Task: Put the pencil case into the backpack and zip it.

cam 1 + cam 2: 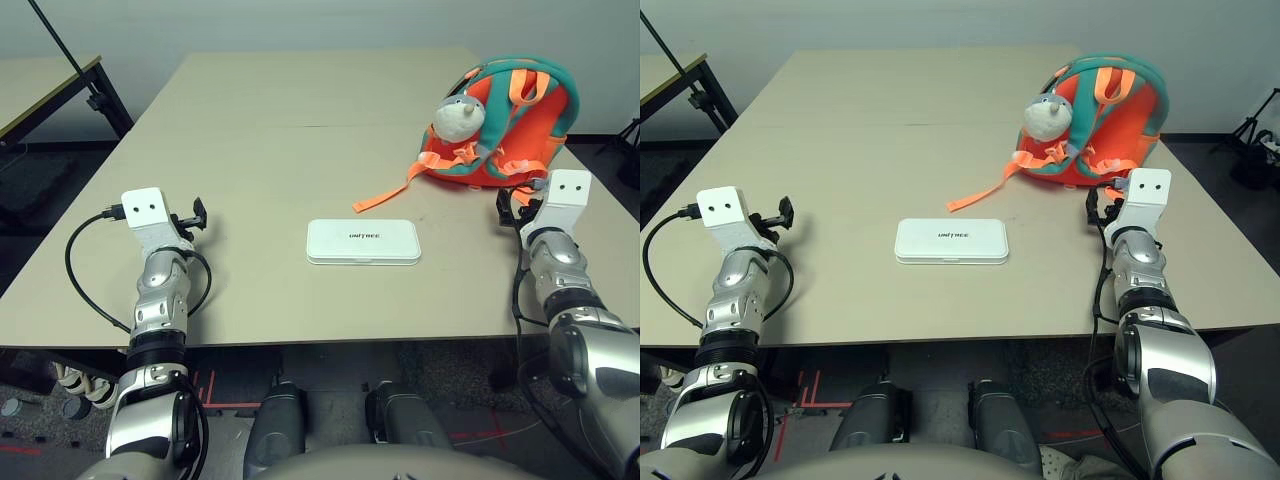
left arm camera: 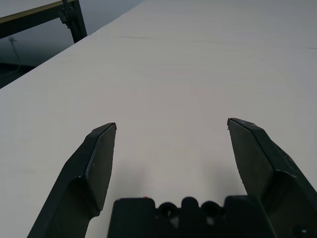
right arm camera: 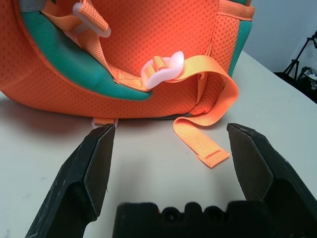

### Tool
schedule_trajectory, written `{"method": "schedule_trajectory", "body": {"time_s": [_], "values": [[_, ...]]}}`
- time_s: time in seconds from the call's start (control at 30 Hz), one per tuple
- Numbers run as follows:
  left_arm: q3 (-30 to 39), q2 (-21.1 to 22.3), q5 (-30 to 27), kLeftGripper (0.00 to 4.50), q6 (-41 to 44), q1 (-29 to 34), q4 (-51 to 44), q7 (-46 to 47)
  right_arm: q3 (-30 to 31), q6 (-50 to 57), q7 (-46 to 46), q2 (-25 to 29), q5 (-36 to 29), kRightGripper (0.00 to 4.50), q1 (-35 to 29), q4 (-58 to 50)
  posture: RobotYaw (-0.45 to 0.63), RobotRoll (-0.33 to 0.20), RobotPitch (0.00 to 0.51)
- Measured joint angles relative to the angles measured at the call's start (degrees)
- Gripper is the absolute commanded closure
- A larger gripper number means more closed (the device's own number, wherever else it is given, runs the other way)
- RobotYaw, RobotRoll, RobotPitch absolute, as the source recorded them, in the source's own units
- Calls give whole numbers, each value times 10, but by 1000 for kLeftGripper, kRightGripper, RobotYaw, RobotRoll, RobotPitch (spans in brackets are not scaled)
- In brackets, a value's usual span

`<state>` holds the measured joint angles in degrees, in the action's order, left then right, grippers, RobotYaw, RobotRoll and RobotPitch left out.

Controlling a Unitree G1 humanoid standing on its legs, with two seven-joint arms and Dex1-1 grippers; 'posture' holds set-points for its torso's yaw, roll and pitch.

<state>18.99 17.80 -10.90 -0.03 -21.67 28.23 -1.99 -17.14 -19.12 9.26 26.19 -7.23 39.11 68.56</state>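
**Orange straps, flat case: where this can slip**

Orange webbing is my first worry. The backpack [image 1: 510, 115] lies at the far right of the table [image 1: 260, 130], straps up, with the plush head [image 1: 459, 116] resting on top. One long strap [image 1: 385, 192] trails off toward the middle, and a shorter strap end [image 3: 205, 148] lies on the table just ahead of my right claw [image 3: 168, 148]. That claw sits low, its fingers wide apart and clamped on nothing, just beside the bag's near edge. If I push straight in from here, I judge a finger could snag the webbing or a white buckle [image 3: 162, 68] and drag the whole bag instead of opening it.

I cannot see the zipper or any opening in these views, so I cannot say whether the bag is open. Reaching in blind could shove the soft bag toward the table's right edge.

The case [image 1: 362, 241] lies flat in the middle of the table, lettering up, well apart from both claws and near the loose strap's end. It is thin and smooth; pinching it from above may make it skate across the tabletop or pop out of my grip.

My left claw [image 2: 171, 134] hovers over bare table at the left, fingers also spread and empty. Carried across, the case could catch the trailing strap.
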Motion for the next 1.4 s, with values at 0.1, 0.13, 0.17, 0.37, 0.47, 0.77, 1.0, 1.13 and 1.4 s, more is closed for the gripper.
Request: {"method": "schedule_trajectory", "body": {"time_s": [0.1, 0.13, 0.17, 0.37, 0.47, 0.77, 1.0, 1.13, 1.4], "values": [[0, 2, 0, 0, 1, -3, 0, -7, -1, -1, 0, 0, -5, 33, -4, -1, -5, 0, 0], [0, 3, -3, 0, 1, -5, 1, -15, -3, -2, 1, -1, -6, 33, -7, -2, -7, 0, 0], [0, 5, -7, 0, 2, -9, 1, -27, -6, -4, 4, -1, -9, 33, -12, -5, -8, 0, 0], [-4, 43, -54, 0, 32, -29, -7, -158, -4, -3, 89, -1, -23, 1352, -43, -67, -44, 0, 0], [-2, 57, -86, 0, 65, -45, -6, -221, 13, 11, 140, 3, -22, 2552, -68, -115, -65, 0, 0], [-34, 115, -177, 0, 315, -77, -7, -410, 97, 101, 243, 5, -3, 4472, -104, -264, -91, 0, 0], [-47, 141, -242, 0, 502, -137, -2, -507, 139, 144, 268, 5, 17, 4472, -114, -337, -94, 0, 0], [-86, 161, -254, 0, 575, -140, 1, -578, 142, 157, 273, 7, 19, 4472, -115, -362, -103, 0, 0], [-135, 170, -248, 0, 614, -164, 87, -652, 144, 171, 279, 17, 28, 4472, -118, -390, -111, 0, 0]]}}
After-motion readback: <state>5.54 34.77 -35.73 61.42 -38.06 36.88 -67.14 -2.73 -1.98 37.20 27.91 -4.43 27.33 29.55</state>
